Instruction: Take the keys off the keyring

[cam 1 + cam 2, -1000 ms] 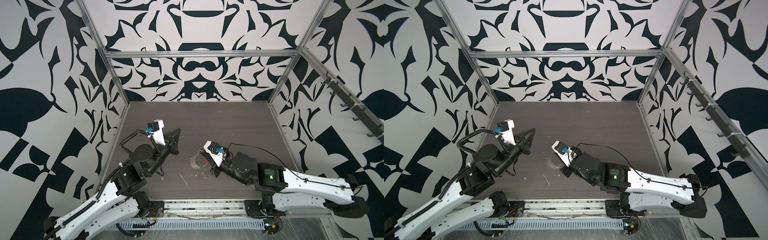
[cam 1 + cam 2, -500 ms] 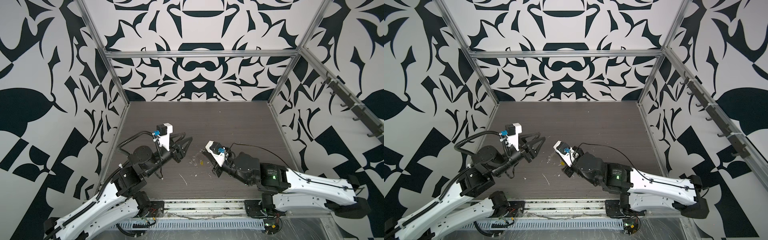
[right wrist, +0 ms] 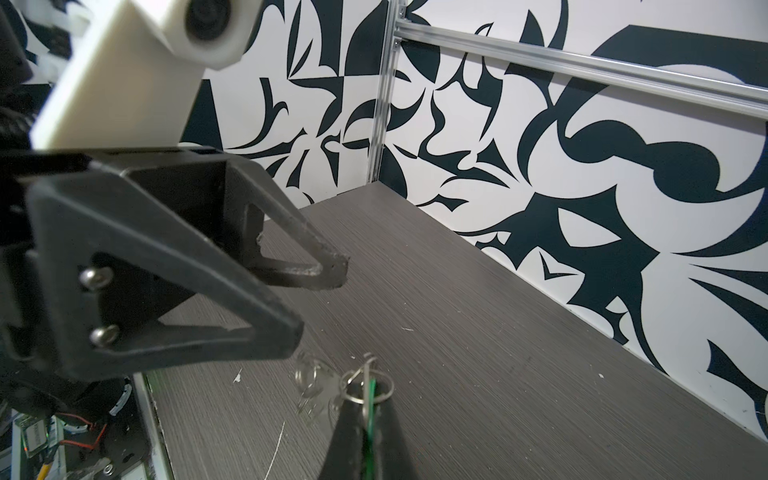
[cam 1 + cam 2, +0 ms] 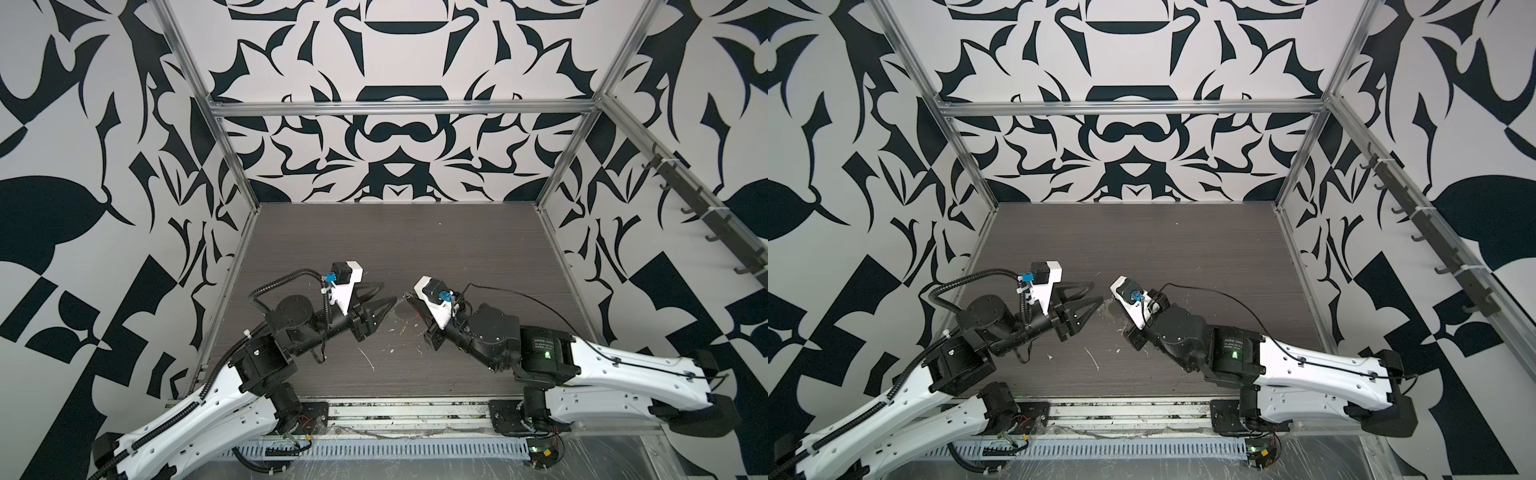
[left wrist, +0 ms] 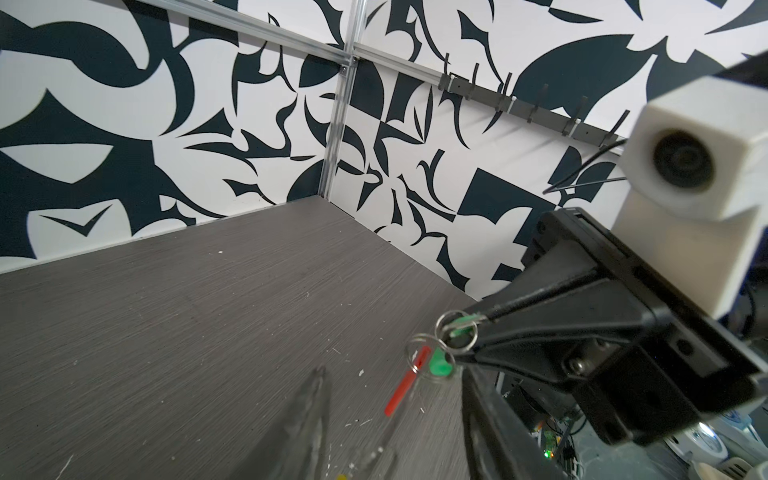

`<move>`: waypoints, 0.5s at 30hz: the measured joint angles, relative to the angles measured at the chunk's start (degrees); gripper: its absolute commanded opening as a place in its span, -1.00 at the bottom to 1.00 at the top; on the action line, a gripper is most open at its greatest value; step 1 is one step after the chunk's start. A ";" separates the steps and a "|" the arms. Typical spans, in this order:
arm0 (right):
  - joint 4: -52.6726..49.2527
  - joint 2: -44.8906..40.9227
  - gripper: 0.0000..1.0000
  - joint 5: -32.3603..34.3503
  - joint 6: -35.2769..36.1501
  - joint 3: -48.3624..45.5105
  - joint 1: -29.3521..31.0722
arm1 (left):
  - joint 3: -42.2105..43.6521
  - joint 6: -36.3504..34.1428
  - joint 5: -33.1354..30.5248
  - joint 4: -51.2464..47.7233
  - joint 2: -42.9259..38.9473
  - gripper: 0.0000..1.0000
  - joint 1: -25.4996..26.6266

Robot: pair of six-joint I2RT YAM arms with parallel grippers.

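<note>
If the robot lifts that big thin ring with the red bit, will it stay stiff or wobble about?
It'll probably dangle and swing: the keyring hangs loosely from the green tag pinched by the right end effector, and looks blurred. The thin metal hoop itself likely stays stiff, and seems light.

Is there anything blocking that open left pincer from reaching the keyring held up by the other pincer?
Nothing visible. The left pincer is open, and in its wrist view the keyring shows straight ahead with only air before it. The right pincer grips the green tag from the far side, not in between.
</note>
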State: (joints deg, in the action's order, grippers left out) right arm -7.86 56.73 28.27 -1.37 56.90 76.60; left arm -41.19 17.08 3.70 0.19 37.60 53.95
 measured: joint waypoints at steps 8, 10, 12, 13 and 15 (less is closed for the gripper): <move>0.61 0.63 -1.00 1.62 -1.05 0.04 0.00 | 0.92 -1.51 0.61 0.02 0.11 0.08 1.42; 0.76 1.01 -1.00 1.66 -1.27 0.04 0.00 | 1.11 -2.43 -0.55 0.00 0.15 0.09 2.73; 0.85 1.38 -1.00 1.73 -1.46 0.04 0.00 | 1.14 -3.69 -2.16 0.07 0.46 0.07 4.44; 0.87 1.49 -1.00 1.77 -1.51 0.04 0.00 | 1.14 -4.20 -3.10 0.04 0.76 0.06 5.25; 0.90 1.62 -1.00 1.77 -1.55 0.04 0.00 | 1.11 -5.73 -5.68 0.11 1.73 0.02 7.28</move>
State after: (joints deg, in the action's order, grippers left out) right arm -6.96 58.35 30.04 -2.92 56.95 76.60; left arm -40.07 11.35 -1.98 0.30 39.33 61.23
